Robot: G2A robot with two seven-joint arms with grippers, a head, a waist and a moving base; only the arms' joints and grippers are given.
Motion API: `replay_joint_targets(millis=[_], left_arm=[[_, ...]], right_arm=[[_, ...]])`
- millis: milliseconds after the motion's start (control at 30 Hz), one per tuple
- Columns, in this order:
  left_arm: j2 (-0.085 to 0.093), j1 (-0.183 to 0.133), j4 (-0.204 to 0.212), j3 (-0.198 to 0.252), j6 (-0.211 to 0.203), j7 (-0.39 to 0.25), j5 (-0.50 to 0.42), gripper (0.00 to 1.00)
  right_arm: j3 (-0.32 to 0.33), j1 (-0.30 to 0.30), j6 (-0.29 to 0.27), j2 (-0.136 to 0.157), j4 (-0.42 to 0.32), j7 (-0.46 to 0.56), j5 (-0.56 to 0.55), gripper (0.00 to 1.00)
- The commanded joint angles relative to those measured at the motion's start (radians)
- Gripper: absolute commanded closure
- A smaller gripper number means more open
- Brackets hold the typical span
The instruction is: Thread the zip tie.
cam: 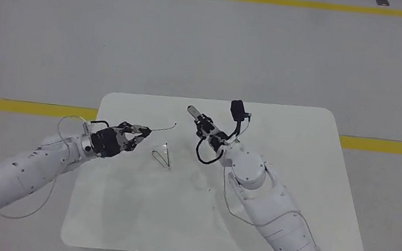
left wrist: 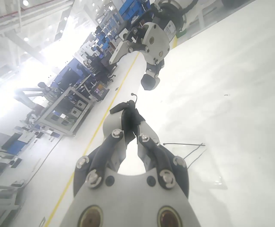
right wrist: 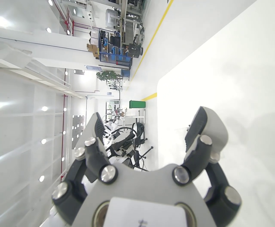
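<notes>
1. Left gripper (left wrist: 131, 114): clamps shut on a black zip tie (cam: 162, 128), fingertips pressed together around the strap; hangs above the left part of the table.
2. Black zip tie: sticks out beyond the closed fingertips as a thin strand, raised off the surface; points across toward the right gripper, with a gap between the tie's free end and that gripper.
3. Right gripper (right wrist: 148, 120): spreads wide, both padded fingers well apart, nothing between them; hovers over the middle of the table near its far edge, facing the left gripper.
4. Loose zip ties (left wrist: 182, 144): lie flat on the tabletop just beside and below the left gripper, on the side nearer the robot; form a narrow V in the top view, between the two arms.
5. White table (cam: 290, 195): rounded corners, plain surface under both arms.
6. Yellow floor line (cam: 31, 108): runs behind the table on either side, over a pale grey floor; a second one crosses farther back.
</notes>
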Motion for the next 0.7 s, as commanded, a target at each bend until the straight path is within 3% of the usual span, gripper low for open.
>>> replay_joint_targets(millis=[0, 100, 200, 367, 667], left_arm=[[-0.002, 0.003, 0.016, -0.011, -0.093, 0.012, -0.067, 1.0], [-0.008, 0.01, 0.048, -0.026, -0.214, 0.043, -0.158, 1.0], [-0.011, 0.028, 0.046, 0.003, -0.214, 0.073, -0.239, 1.0], [-0.004, 0.005, 0.022, 0.118, -0.214, 0.112, -0.378, 1.0], [0.02, 0.048, -0.101, 0.118, -0.214, 0.041, -0.594, 1.0]], right_arm=[[0.0, 0.0, 0.0, 0.0, 0.0, 0.0, 0.0, 0.0], [0.0, 0.0, 0.0, 0.0, 0.0, 0.0, 0.0, 0.0], [0.0, 0.0, 0.0, 0.0, 0.0, 0.0, 0.0, 0.0], [0.0, 0.0, 0.0, 0.0, 0.0, 0.0, 0.0, 0.0], [0.0, 0.0, 0.0, 0.0, 0.0, 0.0, 0.0, 0.0]])
